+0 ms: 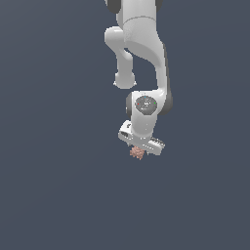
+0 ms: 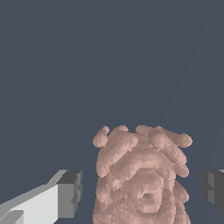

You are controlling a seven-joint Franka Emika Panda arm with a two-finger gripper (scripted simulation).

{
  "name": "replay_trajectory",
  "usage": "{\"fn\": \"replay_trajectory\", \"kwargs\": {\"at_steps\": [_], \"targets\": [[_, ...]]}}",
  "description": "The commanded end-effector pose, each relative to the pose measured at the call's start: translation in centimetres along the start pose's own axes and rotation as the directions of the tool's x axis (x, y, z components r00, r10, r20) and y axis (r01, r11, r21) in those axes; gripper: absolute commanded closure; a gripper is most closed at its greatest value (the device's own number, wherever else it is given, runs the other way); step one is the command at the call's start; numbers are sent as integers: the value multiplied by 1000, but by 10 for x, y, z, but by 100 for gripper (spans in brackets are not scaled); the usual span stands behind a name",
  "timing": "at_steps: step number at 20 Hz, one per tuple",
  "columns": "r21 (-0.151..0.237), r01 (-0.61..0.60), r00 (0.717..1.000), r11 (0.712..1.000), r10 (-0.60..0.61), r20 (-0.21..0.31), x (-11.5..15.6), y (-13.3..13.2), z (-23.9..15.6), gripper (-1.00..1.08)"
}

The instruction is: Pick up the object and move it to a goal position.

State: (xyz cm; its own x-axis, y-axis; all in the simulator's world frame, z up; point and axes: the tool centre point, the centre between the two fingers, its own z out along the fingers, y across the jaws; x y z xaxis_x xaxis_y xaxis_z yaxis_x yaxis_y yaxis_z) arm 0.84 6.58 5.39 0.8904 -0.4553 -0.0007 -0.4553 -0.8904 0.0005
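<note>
**Jaws spread around the pinkish lump**

Jaws stand apart on my wrist feed, one grey pad on one side of the object and the other pad on the opposite side, with a clear strip of dark background between each pad and the lump. So I read the gripper as spread wide, with the object sitting between its fingers and touched by neither.

The object itself is a pinkish-brown lump with a bumpy surface made of rounded ridges and knobs, and a ring-like hollow shows near its middle.

From the exterior view I see the white arm reaching down from the top edge of the picture, its wrist joint turned toward the camera. The gripper points downward, and the object peeks out just beneath the white hand, small against it.

The tabletop is a plain dark blue-grey expanse in both feeds. I cannot tell from either view whether the lump rests on it or hangs above it.
</note>
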Motion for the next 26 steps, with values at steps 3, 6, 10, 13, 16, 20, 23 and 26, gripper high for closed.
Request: {"fn": "replay_trajectory", "kwargs": {"at_steps": [3,6,10,13,16,20,23,26], "targets": [[0,-1,1000,1000,1,-1,0,-1,13,-92],[0,-1,1000,1000,1,-1,1,-1,13,108],[0,-1,1000,1000,1,-1,1,-1,13,108],[0,-1,1000,1000,1,-1,1,-1,13,108],[1,-1,1000,1000,1,-1,1,-1,13,108],[1,-1,1000,1000,1,-1,7,3,9,108],[1,-1,1000,1000,1,-1,19,11,2,108],[1,-1,1000,1000,1,-1,36,22,-9,108]]}}
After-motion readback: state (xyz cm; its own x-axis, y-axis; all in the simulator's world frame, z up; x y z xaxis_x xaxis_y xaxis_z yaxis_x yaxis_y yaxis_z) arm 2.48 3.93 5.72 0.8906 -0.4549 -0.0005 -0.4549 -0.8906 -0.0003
